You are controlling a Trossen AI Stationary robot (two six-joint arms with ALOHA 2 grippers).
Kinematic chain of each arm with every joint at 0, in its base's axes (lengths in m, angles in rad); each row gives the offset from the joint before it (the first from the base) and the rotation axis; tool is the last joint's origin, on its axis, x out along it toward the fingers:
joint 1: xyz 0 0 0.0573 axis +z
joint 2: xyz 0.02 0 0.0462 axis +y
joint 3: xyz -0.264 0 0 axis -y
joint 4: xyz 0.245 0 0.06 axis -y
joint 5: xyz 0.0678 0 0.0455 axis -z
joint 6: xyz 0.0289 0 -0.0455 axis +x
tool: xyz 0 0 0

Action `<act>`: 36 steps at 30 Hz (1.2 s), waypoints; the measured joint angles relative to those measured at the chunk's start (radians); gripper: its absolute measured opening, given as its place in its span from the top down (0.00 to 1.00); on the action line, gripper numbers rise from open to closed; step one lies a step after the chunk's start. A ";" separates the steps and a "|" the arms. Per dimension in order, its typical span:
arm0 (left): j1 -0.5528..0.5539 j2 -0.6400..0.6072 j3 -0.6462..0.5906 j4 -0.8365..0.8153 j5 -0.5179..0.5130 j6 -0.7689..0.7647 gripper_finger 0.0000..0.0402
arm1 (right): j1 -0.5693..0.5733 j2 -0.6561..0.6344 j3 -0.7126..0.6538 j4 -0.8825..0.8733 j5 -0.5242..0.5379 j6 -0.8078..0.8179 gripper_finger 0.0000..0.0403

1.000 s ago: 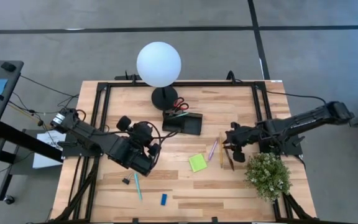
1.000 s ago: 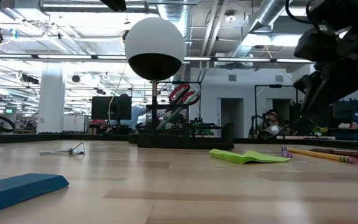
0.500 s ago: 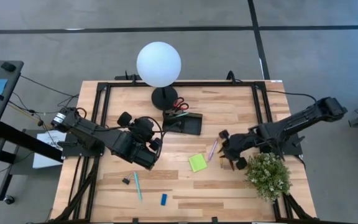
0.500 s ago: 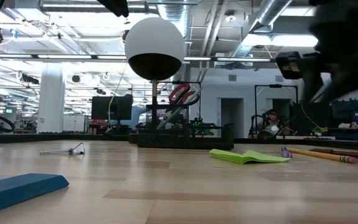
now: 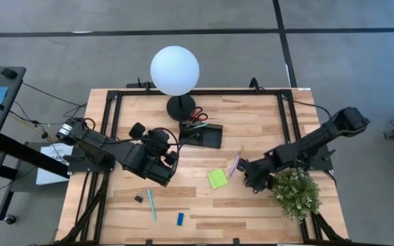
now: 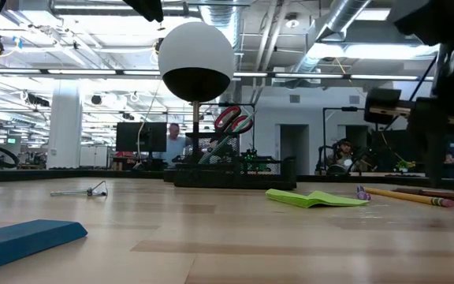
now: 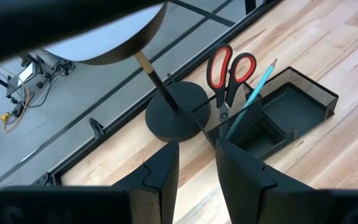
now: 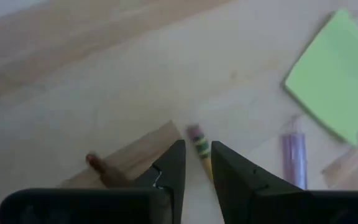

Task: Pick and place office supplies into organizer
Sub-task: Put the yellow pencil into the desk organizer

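While the left gripper (image 7: 194, 171) is waiting narrowly parted, the right gripper (image 8: 196, 167), fingers narrow, is straddling the thin yellow pencil's (image 8: 199, 149) eraser end.

— Setting?
— Open robotics laboratory: exposed ceiling ducts (image 6: 345, 24), strip lighting, equipment racks (image 6: 144, 138) behind a wooden desk (image 5: 252, 205) framed in black rails (image 5: 115, 116), on grey concrete floor (image 5: 60, 41).

Light wooden table (image 5: 265, 126): lamp base (image 5: 180, 107) and black mesh organizer (image 5: 204, 135) near 12 o'clock; lime-green sticky pad (image 5: 217, 178) centre; potted plant (image 5: 295, 193) at 4; blue eraser (image 5: 180, 219), light-blue pen (image 5: 150, 203) at 7.
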State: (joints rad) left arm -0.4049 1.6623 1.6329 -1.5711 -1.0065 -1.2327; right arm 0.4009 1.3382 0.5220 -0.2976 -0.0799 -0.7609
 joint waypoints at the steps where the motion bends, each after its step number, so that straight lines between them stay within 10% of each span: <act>1: 0.000 0.000 0.000 0.000 0.000 0.000 0.75 | 0.005 0.009 0.008 0.002 0.000 0.000 0.82; 36: 0.000 0.000 0.000 0.000 0.054 0.022 0.75 | -0.082 0.223 0.175 -0.020 0.109 0.019 0.83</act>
State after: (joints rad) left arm -0.4049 1.6627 1.6329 -1.5710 -0.9529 -1.2106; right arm 0.3188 1.5612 0.6971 -0.3179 0.0289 -0.7418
